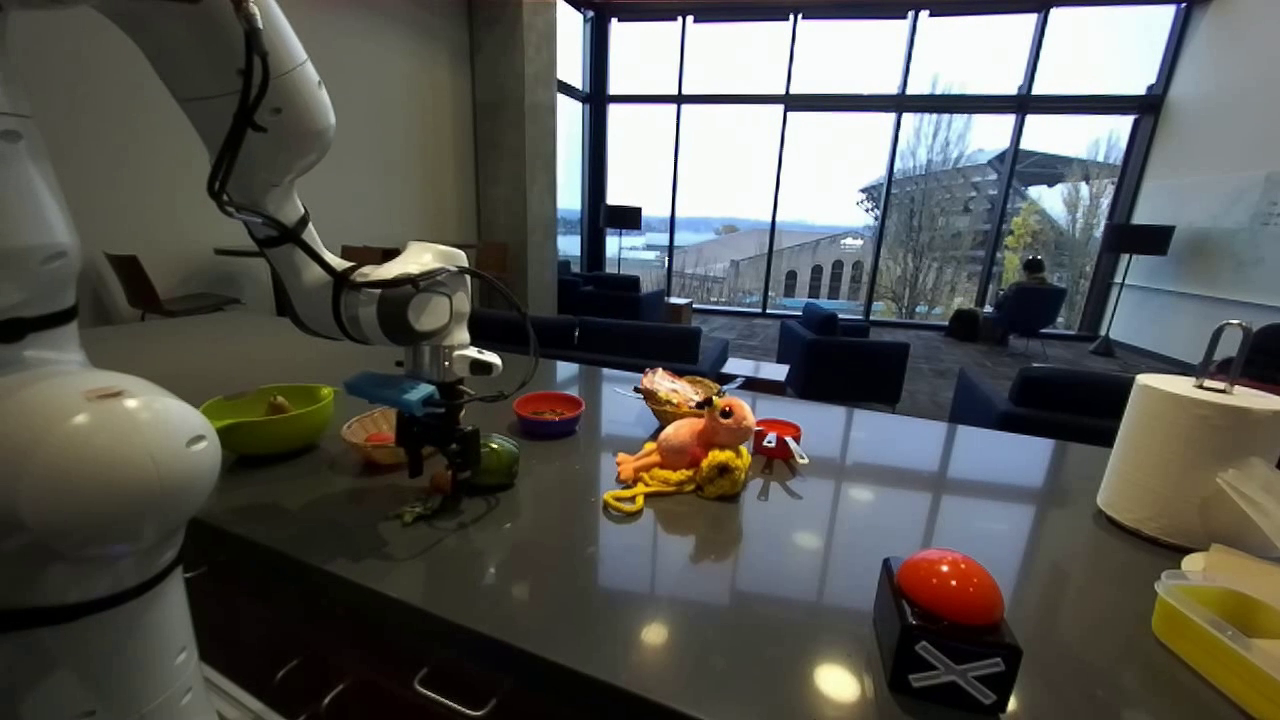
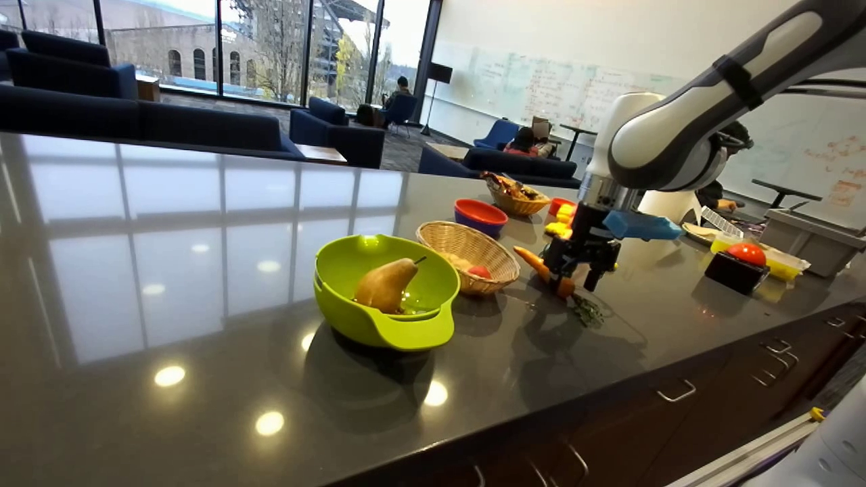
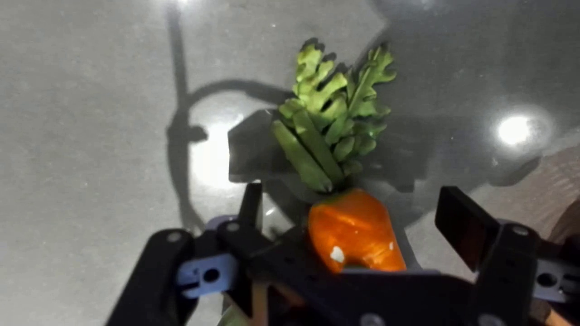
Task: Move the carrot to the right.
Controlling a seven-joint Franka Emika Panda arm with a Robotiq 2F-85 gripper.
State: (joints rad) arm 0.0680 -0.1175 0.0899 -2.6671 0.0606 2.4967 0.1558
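The orange carrot with green leafy tops lies on the dark counter; it shows in both exterior views. In the wrist view the carrot has its leaves pointing up the picture, and its lower part is hidden behind the gripper. My gripper points straight down over the thick, leafy end of the carrot. In the wrist view the gripper is open, with its fingers on either side of the carrot and gaps on both sides. The gripper partly covers the carrot in an exterior view.
A green round vegetable is close beside the gripper. A wicker basket, a green bowl with a pear and a red-purple bowl stand nearby. A plush toy, a red button box and a paper roll are further along.
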